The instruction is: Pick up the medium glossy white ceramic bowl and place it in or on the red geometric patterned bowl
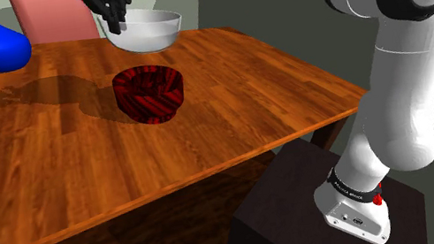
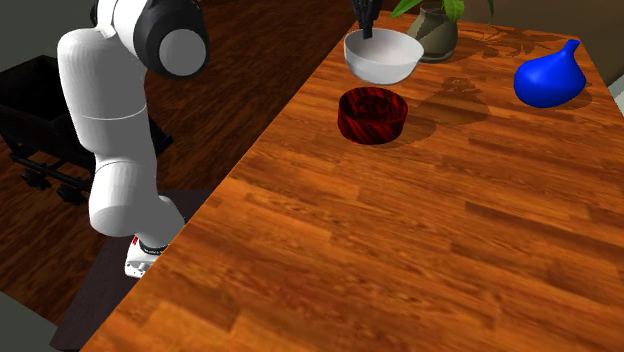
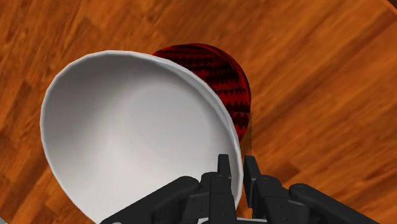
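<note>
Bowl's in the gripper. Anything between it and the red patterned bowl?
Nothing visible. The gripper clasps the white bowl by its rim, close to the red patterned bowl, with no object between them. The blue vase and the potted plant stand off to the side.

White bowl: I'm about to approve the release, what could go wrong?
The gripper pinches the white bowl only at its rim, so it may tilt or slip.
In the wrist view it covers only part of the red patterned bowl; released here, it could land off-centre and tip onto the table.
</note>
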`<state>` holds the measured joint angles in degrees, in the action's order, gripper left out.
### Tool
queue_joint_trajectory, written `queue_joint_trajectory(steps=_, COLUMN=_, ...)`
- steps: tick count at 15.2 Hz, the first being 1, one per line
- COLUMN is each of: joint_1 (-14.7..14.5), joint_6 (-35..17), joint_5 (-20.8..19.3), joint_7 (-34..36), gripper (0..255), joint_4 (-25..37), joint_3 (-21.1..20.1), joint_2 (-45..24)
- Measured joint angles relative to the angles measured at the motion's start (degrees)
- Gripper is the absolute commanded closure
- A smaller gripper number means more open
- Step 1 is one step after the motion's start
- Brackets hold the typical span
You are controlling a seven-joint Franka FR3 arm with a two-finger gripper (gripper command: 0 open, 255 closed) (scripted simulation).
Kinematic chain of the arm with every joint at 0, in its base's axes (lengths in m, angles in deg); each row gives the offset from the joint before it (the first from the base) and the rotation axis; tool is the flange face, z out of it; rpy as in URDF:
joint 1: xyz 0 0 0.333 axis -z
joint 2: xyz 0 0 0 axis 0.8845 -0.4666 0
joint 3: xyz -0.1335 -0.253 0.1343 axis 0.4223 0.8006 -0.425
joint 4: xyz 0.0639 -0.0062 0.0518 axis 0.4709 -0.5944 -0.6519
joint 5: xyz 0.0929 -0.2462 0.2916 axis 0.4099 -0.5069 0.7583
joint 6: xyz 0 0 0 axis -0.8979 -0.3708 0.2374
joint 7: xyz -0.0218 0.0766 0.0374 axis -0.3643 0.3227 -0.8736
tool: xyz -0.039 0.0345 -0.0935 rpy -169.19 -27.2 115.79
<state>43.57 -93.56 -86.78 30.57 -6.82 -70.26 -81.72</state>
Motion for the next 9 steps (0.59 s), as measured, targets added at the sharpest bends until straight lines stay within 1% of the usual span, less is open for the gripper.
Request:
queue_joint_trajectory(steps=5, joint_1=1.4, joint_6=-5.3, joint_5=1.3, joint_7=0.6, gripper=255, joint_4=-7.8, joint_3=0.0, joint_2=2.6)
queue_joint_trajectory(steps=9, joint_1=2.1, joint_6=-9.1, joint_5=1.9, joint_7=1.0, gripper=255, joint_4=-12.8, joint_3=0.1, joint_2=3.9)
